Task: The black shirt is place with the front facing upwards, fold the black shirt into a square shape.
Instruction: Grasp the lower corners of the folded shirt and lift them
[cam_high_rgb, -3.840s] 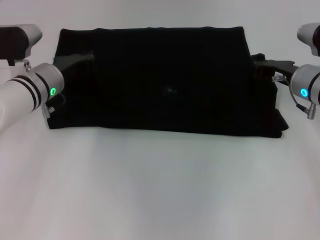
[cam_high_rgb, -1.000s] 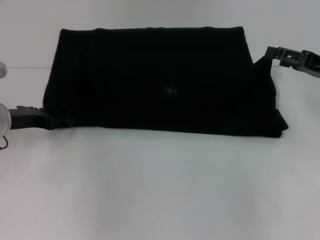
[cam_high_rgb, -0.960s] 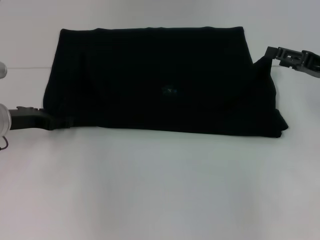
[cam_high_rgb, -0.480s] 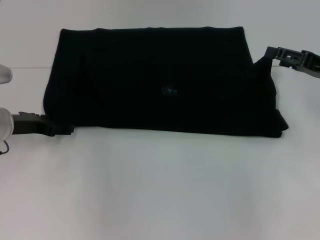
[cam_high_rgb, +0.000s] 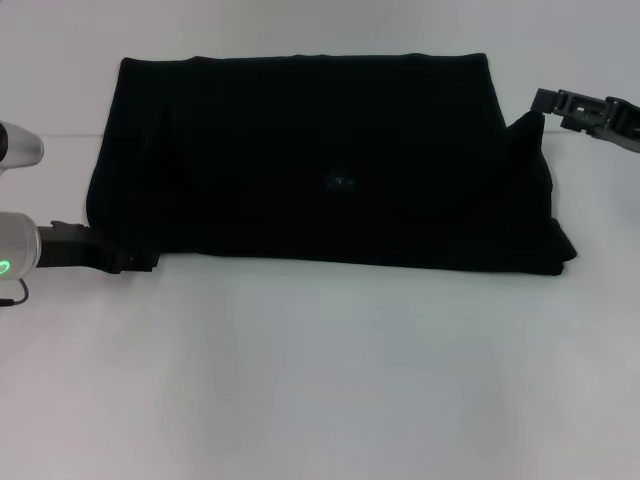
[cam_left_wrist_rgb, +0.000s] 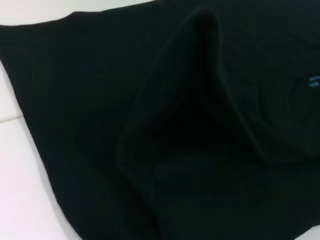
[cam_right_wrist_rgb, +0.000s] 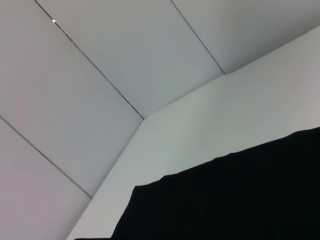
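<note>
The black shirt (cam_high_rgb: 320, 160) lies on the white table, folded into a wide rectangle, with a small blue neck label (cam_high_rgb: 343, 181) near its middle. My left gripper (cam_high_rgb: 148, 264) sits low at the shirt's near left corner, right against the hem. The left wrist view is filled with the black shirt (cam_left_wrist_rgb: 150, 125), which has a raised fold running across it. My right gripper (cam_high_rgb: 540, 100) is at the shirt's far right edge, where the fabric rises in a peak to its tip, its jaws open. In the right wrist view the black shirt (cam_right_wrist_rgb: 240, 200) fills the lower part.
The white table (cam_high_rgb: 320, 380) stretches wide in front of the shirt. A pale panelled wall (cam_right_wrist_rgb: 100, 60) stands behind the table's far edge.
My left arm has come further into view, and its gripper has slid right and nearer along the shirt's left front corner. The right gripper has risen and opened.
</note>
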